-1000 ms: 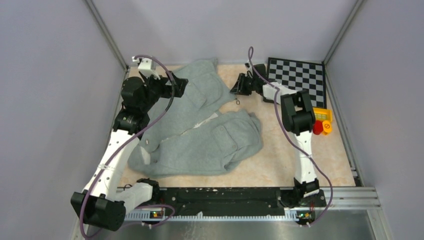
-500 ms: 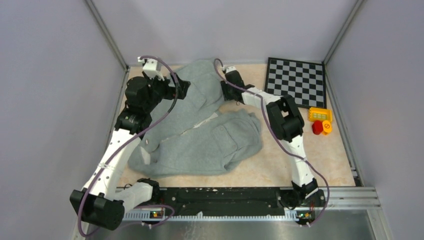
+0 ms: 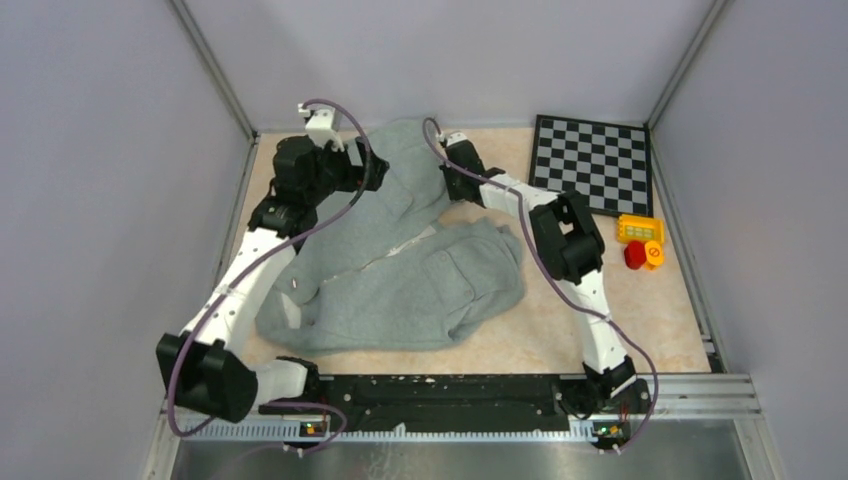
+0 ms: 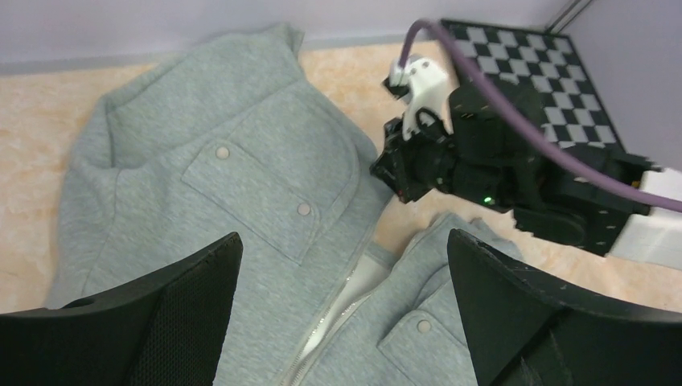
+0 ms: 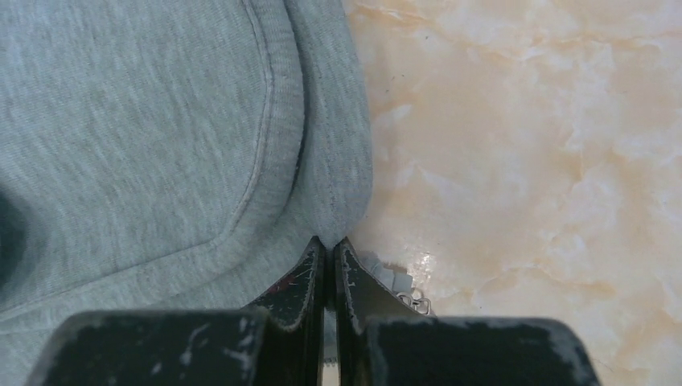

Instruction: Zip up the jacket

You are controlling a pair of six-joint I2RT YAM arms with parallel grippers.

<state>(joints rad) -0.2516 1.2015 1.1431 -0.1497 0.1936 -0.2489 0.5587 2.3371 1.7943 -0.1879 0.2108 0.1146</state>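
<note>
The light-grey fleece jacket lies spread on the table, front up, with its pale zipper parted. My left gripper hovers open over the upper front panel. In the left wrist view its wide-apart fingers frame the open zipper and a snap pocket. My right gripper is at the jacket's right edge. In the right wrist view it is shut on the jacket's hem, with a small metal pull lying just beside its right finger.
A black-and-white checkerboard lies at the back right. A yellow and red toy block sits by the right wall. Metal frame posts and grey walls enclose the table. The right gripper is seen close ahead in the left wrist view.
The right arm turned its gripper at the jacket's edge and its jaws closed on the fabric. The left arm came down a little over the jacket, still open.
</note>
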